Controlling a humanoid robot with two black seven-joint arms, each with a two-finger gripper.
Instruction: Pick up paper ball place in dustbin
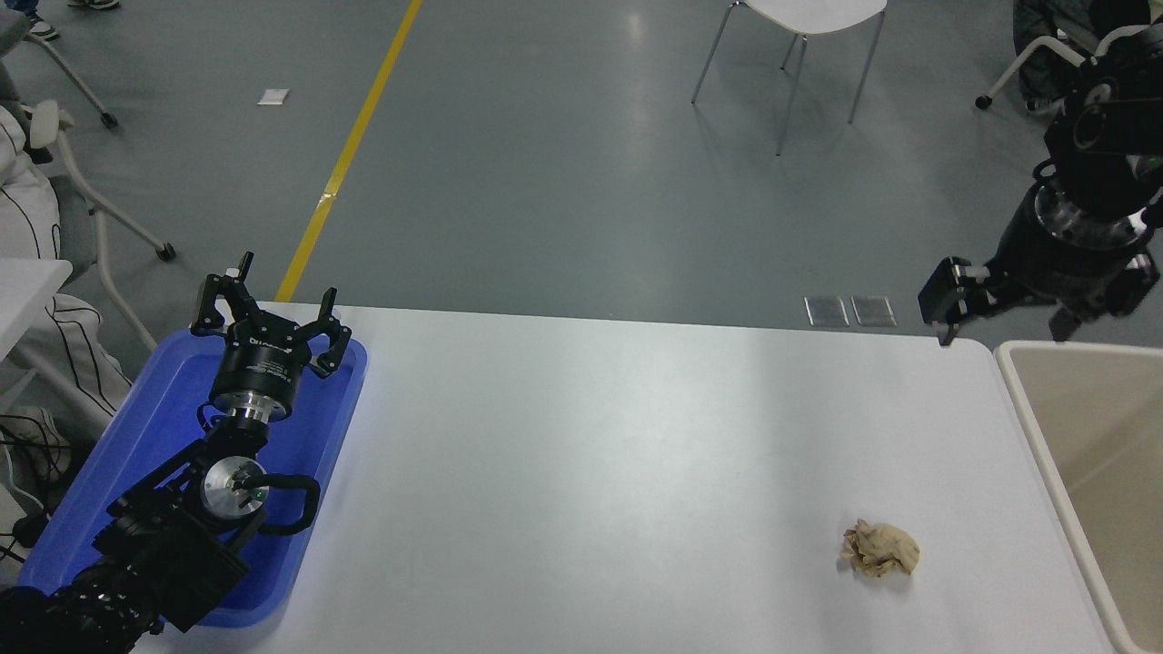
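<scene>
Head view, looking down over the white table [591, 454].

Paper ball [879, 549]: a crumpled tan wad lying on the table toward its near right part, just left of the dustbin, apart from it, with bare white surface between. Untouched by either gripper.

Dustbin [1031, 413]: cream-beige, thick rounded rim, standing hard against the table's right end and cut off by the picture's right edge. Only the left and far rims and part of the smooth inner wall in view.

Right gripper [1004, 320]: raised in the air above the table's far right corner, near the dustbin's far left corner. Fingers spread wide, one black finger [945, 304] hanging over the table's corner, the other over toward the dustbin's far rim. Nothing between them. Well apart from the paper ball, which lies nearer the camera along the same side of the table.

Left gripper [273, 318]: parked at the table's far left, over a shallow blue tray [318, 427] that sits along the table's left edge. Fingers spread, pointing away from the camera, holding nothing.

Beyond the table's far edge: grey floor with a yellow line [350, 154], and a white chair [800, 36] on thin metal legs.
</scene>
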